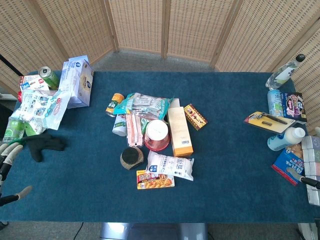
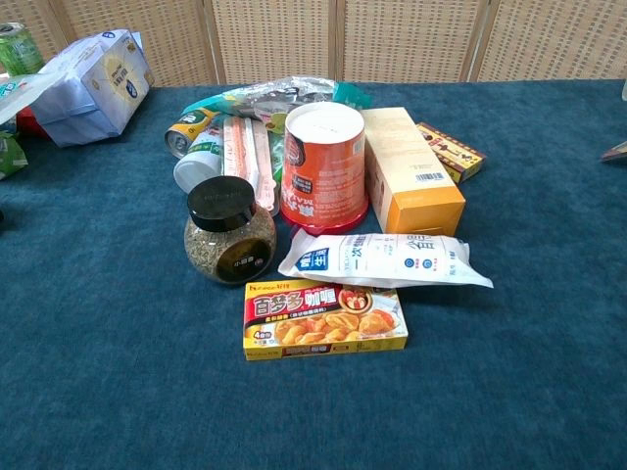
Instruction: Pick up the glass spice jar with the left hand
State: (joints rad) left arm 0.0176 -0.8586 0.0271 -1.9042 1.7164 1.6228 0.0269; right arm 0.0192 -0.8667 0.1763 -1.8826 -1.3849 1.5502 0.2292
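Note:
The glass spice jar (image 1: 132,157) (image 2: 229,235) is round, has a black lid and holds greenish dried herbs. It stands upright on the blue table at the front left of the central pile, beside a red cup (image 2: 324,166) and behind a yellow curry box (image 2: 323,320). My left hand (image 1: 7,172) shows only at the far left edge of the head view, well left of the jar, its pale fingers (image 1: 11,151) spread and holding nothing. A dark tip at the right edge may be my right hand (image 1: 311,183); its state is hidden.
A white packet (image 2: 387,259) lies right of the jar, with an orange carton (image 2: 416,171) behind it. A black cloth-like item (image 1: 42,145) lies between my left hand and the jar. Packets and a can crowd the back left, bottles and boxes the right edge.

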